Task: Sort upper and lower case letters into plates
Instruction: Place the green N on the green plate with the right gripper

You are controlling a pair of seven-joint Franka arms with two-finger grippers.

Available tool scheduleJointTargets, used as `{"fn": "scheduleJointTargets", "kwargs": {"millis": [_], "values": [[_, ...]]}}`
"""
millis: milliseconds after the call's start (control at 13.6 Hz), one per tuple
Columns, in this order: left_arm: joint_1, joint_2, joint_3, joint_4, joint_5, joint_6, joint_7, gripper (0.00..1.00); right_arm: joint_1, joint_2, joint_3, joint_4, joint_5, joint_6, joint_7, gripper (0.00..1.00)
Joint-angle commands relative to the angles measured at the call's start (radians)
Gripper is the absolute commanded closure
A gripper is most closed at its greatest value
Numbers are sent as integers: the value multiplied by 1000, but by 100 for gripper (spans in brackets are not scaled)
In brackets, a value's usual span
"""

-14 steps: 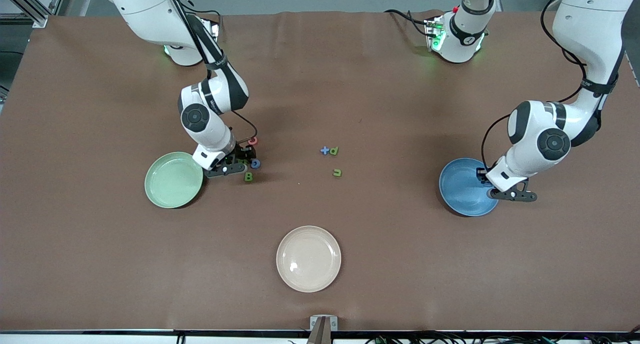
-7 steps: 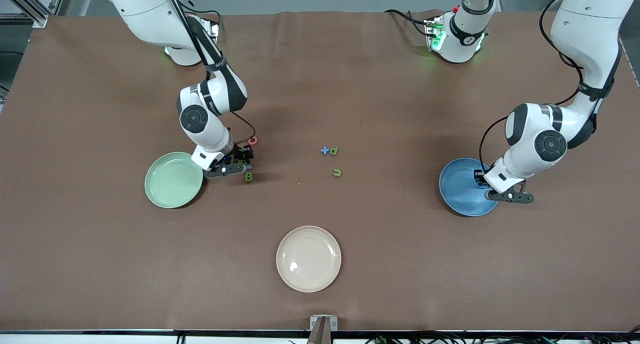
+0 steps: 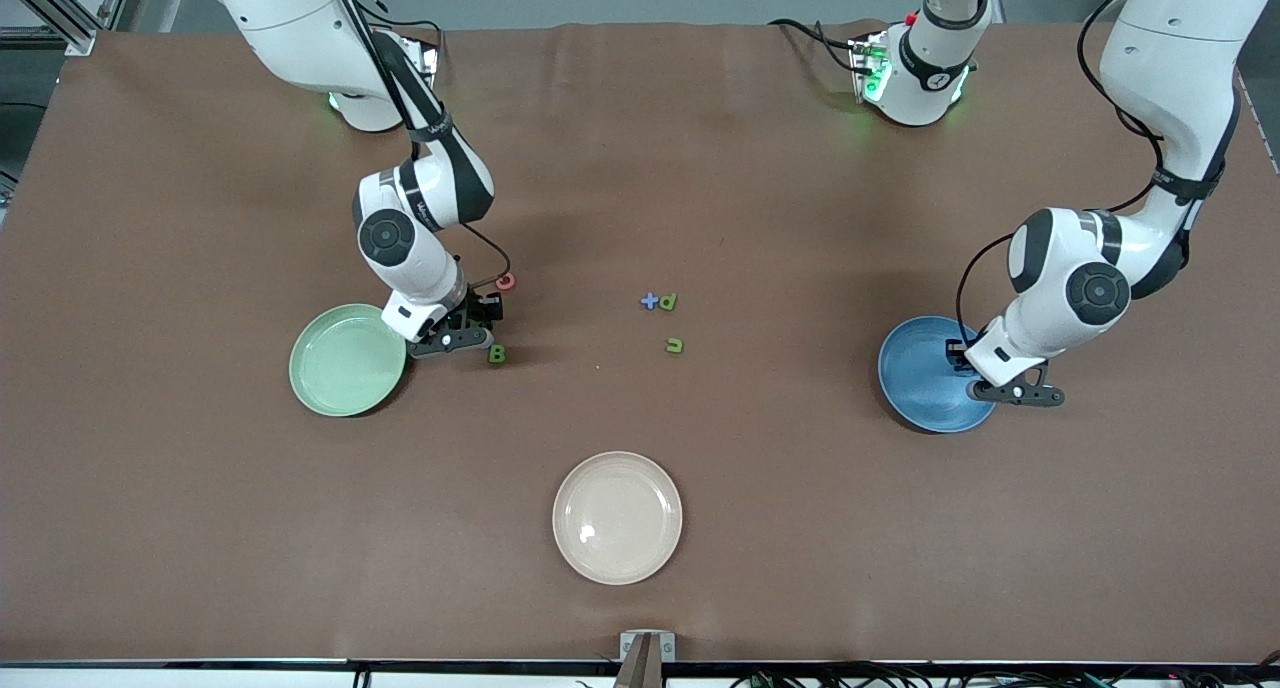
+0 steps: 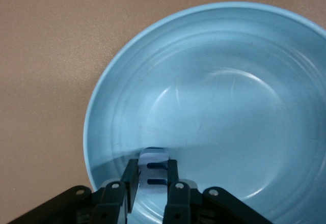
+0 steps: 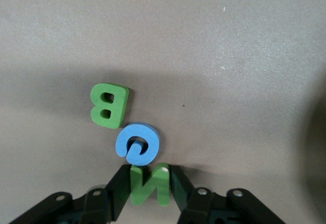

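Observation:
My right gripper [image 5: 149,177] is down at the table beside the pale green plate [image 3: 345,360], closing around a green N [image 5: 148,189]. A blue G [image 5: 138,142] touches the N's tip, and a green B [image 5: 108,105] lies just past it. The B [image 3: 496,354] and a red letter [image 3: 505,281] flank the right gripper [image 3: 482,326]. My left gripper [image 4: 152,177] hangs over the blue plate [image 4: 214,81], shut on a pale blue letter [image 4: 153,164] with two slots. Mid-table lie a blue cross-shaped letter [image 3: 649,301], a green d [image 3: 668,301] and a green u [image 3: 675,345].
A cream-beige plate [image 3: 617,517] sits nearest the front camera at mid-table. The blue plate [image 3: 922,376] is toward the left arm's end. Both arm bases stand along the table's back edge.
The right gripper's fingers are closing around the green N and the hand has edged toward the green plate, covering the blue G in the front view. The left arm has shifted slightly over the blue plate.

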Motion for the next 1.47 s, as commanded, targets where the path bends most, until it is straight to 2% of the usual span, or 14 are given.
{"fn": "scheduleJointTargets", "kwargs": {"millis": [0,74,147,221,294,368,441,515,662,809,1029,1103,1397], "values": [[4,9,-5,8,18,11,1,90,-14,9,0,-14,-1,7,-20,72],[4,9,-5,8,18,12,1,89,-24,7,-2,-9,-1,-3,-40,78],[3,9,-5,8,18,11,1,87,-56,6,0,-8,-1,-3,-57,88],[1,8,-5,8,20,11,6,77,-89,0,1,-5,2,-7,-60,99],[-2,2,-7,11,20,11,6,53,-112,-11,1,6,2,-60,-60,100],[-4,-5,-10,17,20,6,1,22,-127,-28,1,30,2,-140,-60,100],[-4,-17,-28,17,18,-1,-7,7,-145,-58,0,50,2,-218,-60,100],[1,-40,-60,17,17,-27,-19,0,-170,-85,0,64,2,-258,-63,100],[-4,-69,-123,49,12,-145,-112,0,-231,-120,0,87,2,-324,-98,100],[1,-75,-217,94,12,-245,-260,0,-288,-128,1,115,5,-389,-124,100],[-30,-57,-320,134,14,-256,-477,0,-359,-120,0,117,2,-379,-262,100],[-63,-54,-332,138,15,-256,-544,0,-392,-117,0,115,0,-354,-320,100],[-259,49,-331,261,15,-256,-738,0,-443,-74,-2,104,-1,-261,-416,100]]}}
